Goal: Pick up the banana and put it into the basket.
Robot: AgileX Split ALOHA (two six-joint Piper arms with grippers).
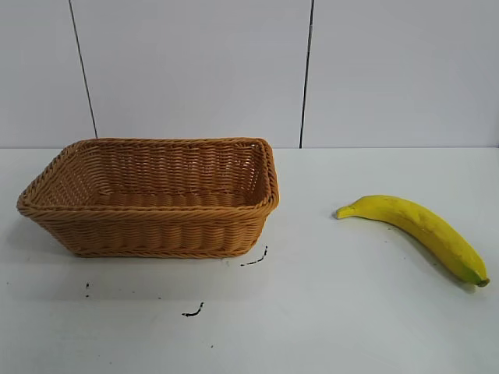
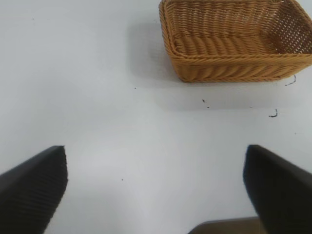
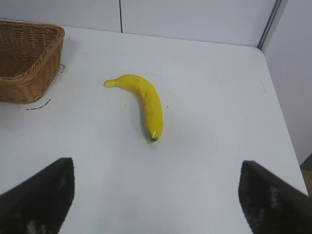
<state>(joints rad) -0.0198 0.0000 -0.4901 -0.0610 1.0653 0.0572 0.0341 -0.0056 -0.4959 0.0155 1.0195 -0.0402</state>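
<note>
The yellow banana [image 1: 421, 230] lies flat on the white table at the right, its dark end toward the front right. It also shows in the right wrist view [image 3: 144, 103]. The tan wicker basket [image 1: 47, 204] stands at the left, with nothing in it; it shows in the left wrist view [image 2: 234, 63] and partly in the right wrist view [image 3: 29, 53]. My right gripper [image 3: 157, 195] is open and empty above bare table, short of the banana. My left gripper [image 2: 155, 187] is open and empty above bare table, away from the basket. Neither gripper shows in the exterior view.
Small black marks [image 1: 192, 312] dot the white table [image 1: 327, 312] in front of the basket. A white wall [image 1: 195, 62] stands behind. The table's right edge [image 3: 287, 126] runs well to the right of the banana.
</note>
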